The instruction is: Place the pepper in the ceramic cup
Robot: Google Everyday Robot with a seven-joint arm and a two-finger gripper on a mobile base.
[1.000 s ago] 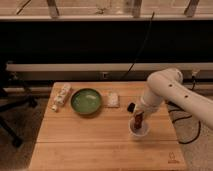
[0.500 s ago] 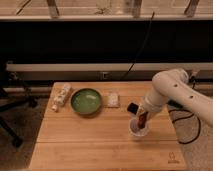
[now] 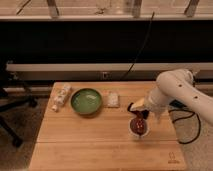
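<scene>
- Pepper point(image 3: 137, 123): dark red-brown, sits in the mouth of the ceramic cup point(image 3: 138, 131), right of centre on the wooden table point(image 3: 100, 145).
- Far left of the table: pale tube-like packet point(image 3: 61, 97), lying at a slant near the left edge.
- Just right of the packet: wide green bowl point(image 3: 86, 101), upright, close to the packet but apart from it.
- Right of the bowl: small pale square packet point(image 3: 112, 99), lying flat just beside the bowl's rim.
- Further right, nearer the front edge: the white cup, upright, well apart from the bowl.
- Gripper point(image 3: 137, 116): directly above the cup, pointing down at the pepper. It is open, and does not have hold of the pepper.
- White robot arm point(image 3: 176, 90): comes in from the right edge, bends down toward the cup.
- Right of the table: black cable point(image 3: 187, 125) looping on the floor.
- Behind: dark wall with a pale rail point(image 3: 90, 67) running along it.
</scene>
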